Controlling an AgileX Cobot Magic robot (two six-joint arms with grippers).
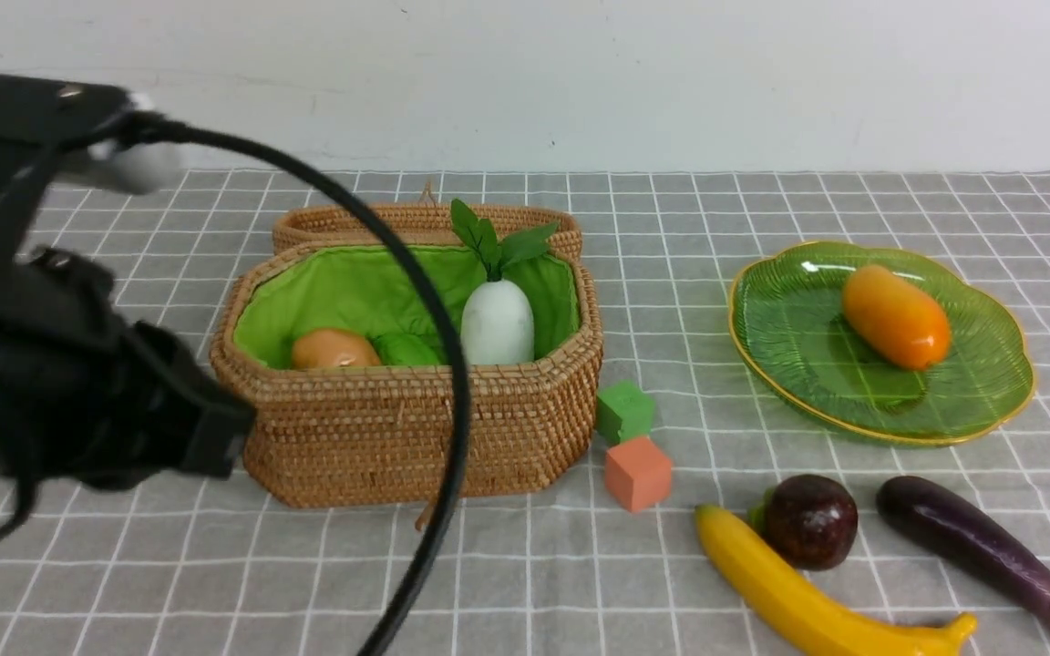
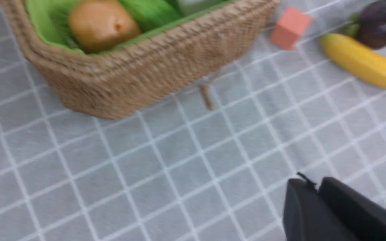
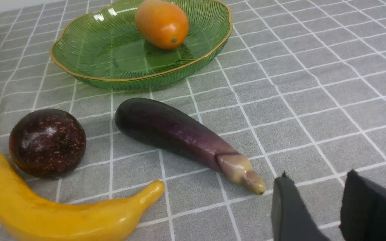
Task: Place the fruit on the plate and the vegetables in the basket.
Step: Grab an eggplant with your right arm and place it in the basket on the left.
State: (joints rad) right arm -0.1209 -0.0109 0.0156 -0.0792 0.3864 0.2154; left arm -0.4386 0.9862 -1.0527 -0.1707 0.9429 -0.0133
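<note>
Three vegetables (image 1: 497,323) sit in your basket (image 1: 379,428), the mango (image 1: 895,315) on the plate (image 1: 798,364). Banana (image 1: 798,597), maroon fruit (image 1: 812,521) and eggplant (image 1: 972,542) lie near right. Your left end effector (image 2: 316,187) is clenched, empty; the right end effector (image 3: 317,177) gapes, empty.

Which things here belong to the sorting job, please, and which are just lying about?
Job: brown wicker basket, green glass plate, orange oval mango, yellow banana, round maroon fruit, purple eggplant, white radish, tan potato, green gourd.
Idle: green cube, orange cube.

Green cube (image 1: 623,410) just behind orange cube (image 1: 637,472), on grey checked cloth (image 1: 580,583).
</note>
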